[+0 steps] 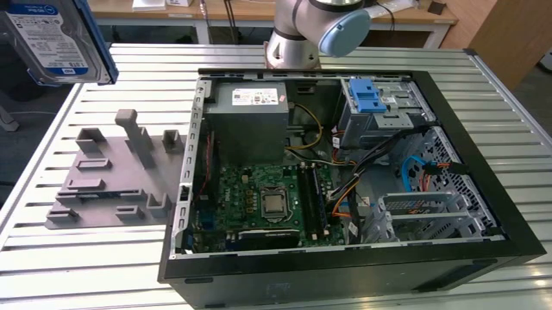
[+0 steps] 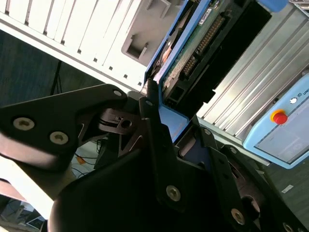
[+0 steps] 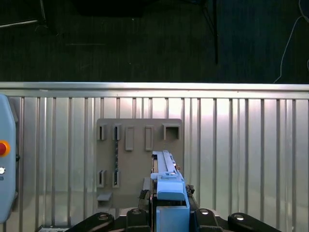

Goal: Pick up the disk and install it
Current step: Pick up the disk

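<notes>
The disk (image 1: pixel 56 39), a silver hard drive with a blue-and-white label in a blue carrier, hangs in the air at the exterior view's upper left, above the table's far left corner. In the second wrist view my gripper (image 2: pixel 176 128) is shut on the disk (image 2: pixel 193 53), one black finger (image 2: pixel 153 126) on each flat side. The first wrist view shows the disk (image 3: pixel 167 186) edge-on above the gripper (image 3: pixel 169 215), over a grey fixture plate (image 3: pixel 140 159).
An open computer case (image 1: pixel 483 194) lies on the slatted metal table (image 1: pixel 112 271), with a grey drive cage and blue latch (image 1: pixel 371 103) at its far right. The grey fixture plate (image 1: pixel 112 181) sits left of it. A pendant (image 3: pixel 5 169) lies on the table.
</notes>
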Available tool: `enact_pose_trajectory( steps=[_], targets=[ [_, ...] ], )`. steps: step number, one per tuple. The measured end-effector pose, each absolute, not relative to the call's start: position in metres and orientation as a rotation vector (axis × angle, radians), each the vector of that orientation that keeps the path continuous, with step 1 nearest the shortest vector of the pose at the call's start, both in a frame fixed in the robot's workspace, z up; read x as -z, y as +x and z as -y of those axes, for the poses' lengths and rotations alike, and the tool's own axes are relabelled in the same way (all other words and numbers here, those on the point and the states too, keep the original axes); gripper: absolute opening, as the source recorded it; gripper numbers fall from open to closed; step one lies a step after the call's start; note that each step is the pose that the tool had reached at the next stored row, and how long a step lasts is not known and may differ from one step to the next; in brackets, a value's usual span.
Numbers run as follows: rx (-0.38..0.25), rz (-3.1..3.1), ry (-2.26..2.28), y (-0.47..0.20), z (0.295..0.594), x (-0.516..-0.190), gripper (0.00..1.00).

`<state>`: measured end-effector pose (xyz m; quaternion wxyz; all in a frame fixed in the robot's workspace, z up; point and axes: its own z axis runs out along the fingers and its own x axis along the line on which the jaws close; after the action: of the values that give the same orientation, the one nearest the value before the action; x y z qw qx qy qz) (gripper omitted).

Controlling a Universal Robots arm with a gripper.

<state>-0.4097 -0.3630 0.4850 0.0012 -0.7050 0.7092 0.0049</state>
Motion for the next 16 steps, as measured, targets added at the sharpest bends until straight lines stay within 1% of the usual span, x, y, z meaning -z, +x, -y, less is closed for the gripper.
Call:
enact_pose_trajectory(
  steps=[7, 16],
  targets=[
    [-0.017, -2.229, -2.212, -0.406, 0.372, -0.485, 0.36],
    [-0.031, -2.235, -2.218, -0.393, 0.374, -0.485, 0.36]
  ],
)
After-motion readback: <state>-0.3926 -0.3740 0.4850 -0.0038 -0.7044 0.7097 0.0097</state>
